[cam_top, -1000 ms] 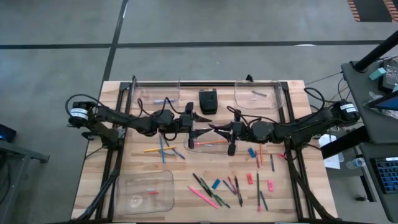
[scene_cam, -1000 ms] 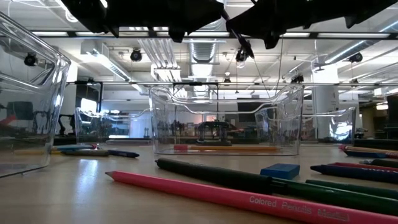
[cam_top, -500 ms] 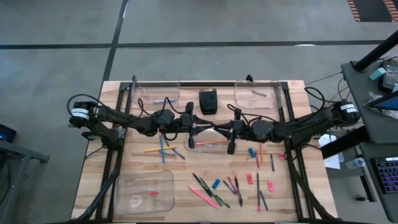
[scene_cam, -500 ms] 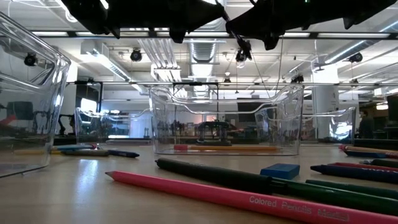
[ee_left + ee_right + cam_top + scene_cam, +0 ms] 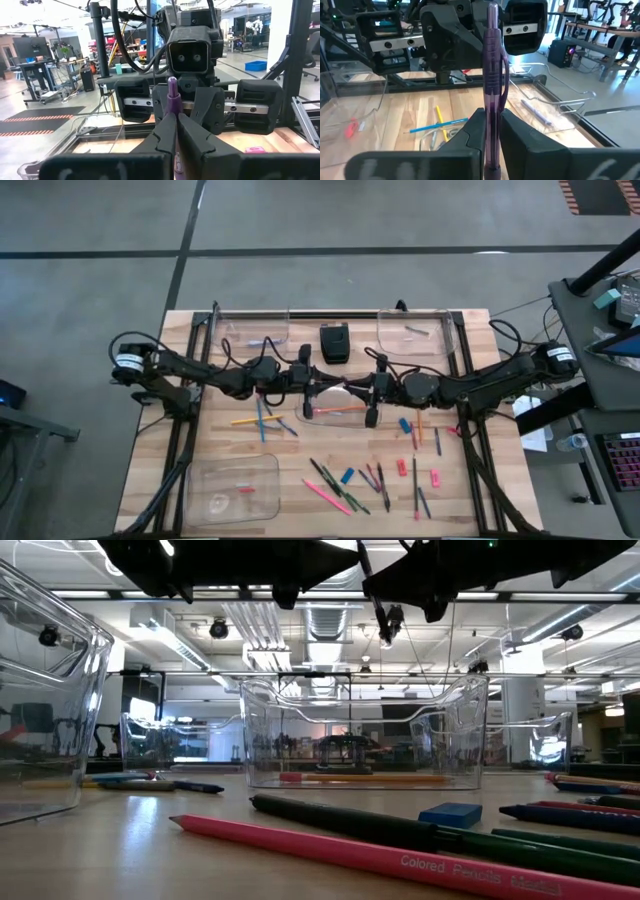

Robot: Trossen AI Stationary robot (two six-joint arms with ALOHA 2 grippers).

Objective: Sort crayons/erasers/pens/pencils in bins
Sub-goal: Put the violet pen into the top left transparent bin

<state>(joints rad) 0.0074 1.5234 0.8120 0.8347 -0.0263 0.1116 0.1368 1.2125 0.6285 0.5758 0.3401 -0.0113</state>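
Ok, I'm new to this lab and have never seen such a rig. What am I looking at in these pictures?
It is a robot with two dark arms working at a wooden table. One picture looks straight down on it. One looks level across the table top. The other two come from cameras on the arms' wrists, so each shows that arm's own fingers up close.

On the table are four clear bins, loose pencils, erasers and a small black box.

The arms meet above the middle bin. The left gripper and the right gripper are both shut on the same purple pen, which looks like a handover from one arm to the other.
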